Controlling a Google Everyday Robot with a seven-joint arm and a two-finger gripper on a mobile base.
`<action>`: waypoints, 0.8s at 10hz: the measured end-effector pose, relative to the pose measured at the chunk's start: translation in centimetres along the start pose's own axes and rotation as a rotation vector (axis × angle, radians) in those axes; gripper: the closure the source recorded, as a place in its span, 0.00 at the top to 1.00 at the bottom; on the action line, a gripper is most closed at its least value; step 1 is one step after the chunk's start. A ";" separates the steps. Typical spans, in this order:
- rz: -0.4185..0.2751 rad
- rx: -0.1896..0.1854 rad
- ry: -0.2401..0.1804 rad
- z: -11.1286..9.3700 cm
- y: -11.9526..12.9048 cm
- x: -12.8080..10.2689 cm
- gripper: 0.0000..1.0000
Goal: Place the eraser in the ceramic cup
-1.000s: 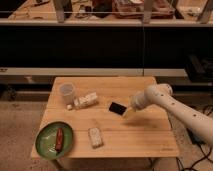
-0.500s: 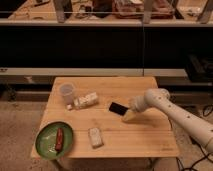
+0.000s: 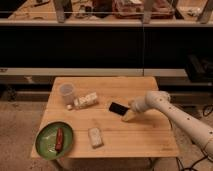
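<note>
Lowered since before, our tool has the eraser just beside it for grasping; its jaws are half open; whether they are moving we cannot tell.

A: Surface?
B: Wooden table, light planks, rectangular.

A: Left side, far to near?
B: Ceramic cup upright toward the far-left corner. White bottle-like object on its side just right of the cup and slightly nearer. Small white piece by the bottle's left end. Green plate at the near-left corner, with a red item lying on it.

A: Middle?
B: Pale block flat, right of the plate, apart from it. Eraser flat at mid-table, right of the bottle, apart.

A: Gripper?
B: Gripper low over the table at the eraser's right end. Contact not determinable.
</note>
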 end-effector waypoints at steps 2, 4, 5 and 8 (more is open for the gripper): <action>0.046 -0.019 -0.056 0.1 0.1 -0.8 0.20; 0.088 -0.063 -0.128 0.3 0.7 -2.5 0.02; 0.080 -0.074 -0.155 0.4 0.8 -3.8 0.00; 0.049 -0.100 -0.218 0.3 0.8 -7.4 0.00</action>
